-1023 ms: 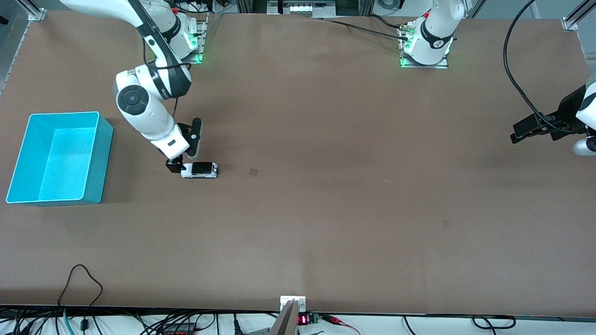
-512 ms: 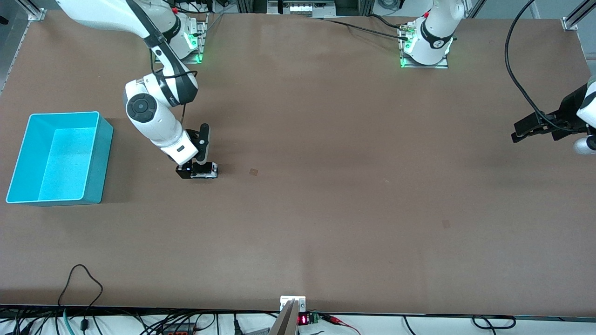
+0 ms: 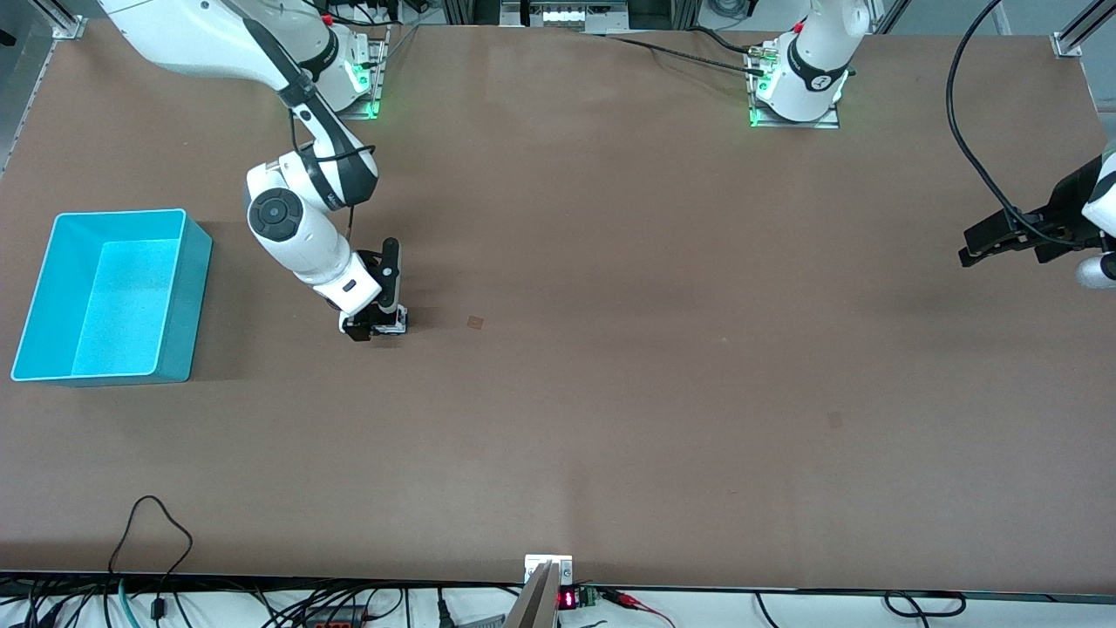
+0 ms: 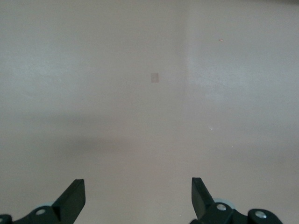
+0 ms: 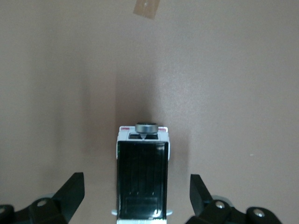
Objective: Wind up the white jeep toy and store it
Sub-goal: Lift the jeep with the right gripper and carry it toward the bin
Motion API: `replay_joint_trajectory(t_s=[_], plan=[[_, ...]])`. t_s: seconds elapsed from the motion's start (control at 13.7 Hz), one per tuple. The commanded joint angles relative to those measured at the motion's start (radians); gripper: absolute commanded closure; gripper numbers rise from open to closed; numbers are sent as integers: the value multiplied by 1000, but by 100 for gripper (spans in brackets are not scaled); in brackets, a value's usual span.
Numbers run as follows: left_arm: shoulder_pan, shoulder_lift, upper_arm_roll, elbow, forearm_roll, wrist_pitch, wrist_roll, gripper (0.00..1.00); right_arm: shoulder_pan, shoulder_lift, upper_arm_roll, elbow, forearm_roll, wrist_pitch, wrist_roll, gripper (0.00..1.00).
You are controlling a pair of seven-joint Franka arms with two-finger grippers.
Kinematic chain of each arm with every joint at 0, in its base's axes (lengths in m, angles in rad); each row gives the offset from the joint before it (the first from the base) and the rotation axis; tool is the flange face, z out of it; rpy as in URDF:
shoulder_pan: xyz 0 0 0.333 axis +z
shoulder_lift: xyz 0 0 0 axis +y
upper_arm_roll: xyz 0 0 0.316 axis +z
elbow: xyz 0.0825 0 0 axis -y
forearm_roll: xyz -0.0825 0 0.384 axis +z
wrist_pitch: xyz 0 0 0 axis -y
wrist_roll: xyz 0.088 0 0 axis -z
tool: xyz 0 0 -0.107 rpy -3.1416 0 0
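Bench, brown, carries a turquoise bin at the right arm's end. Jeep sits on the bench beside the bin, at the right arm's end, well apart from it; in the right wrist view the jeep lies between the fingers, black roof up. Right gripper down over the jeep, jaws spread wide, not touching it. Left gripper waits over the bench edge at its own end, jaws open, nothing held.
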Motion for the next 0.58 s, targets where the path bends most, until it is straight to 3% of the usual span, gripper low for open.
replay_joint_trajectory(t_s=[0.0,0.29,0.37,0.51], plan=[[4,-5,7,12,-14,-10,21,0,1,34,0,16,-9,36,-20,0],[4,-6,1,14,-11,-10,21,0,1,63,-1,18,-40,73,-20,0],[4,-6,1,14,-11,-12,22,0,1,64,-1,18,-41,74,-20,8],[3,-6,1,14,-11,-12,22,0,0,63,-1,18,-49,74,-19,44]])
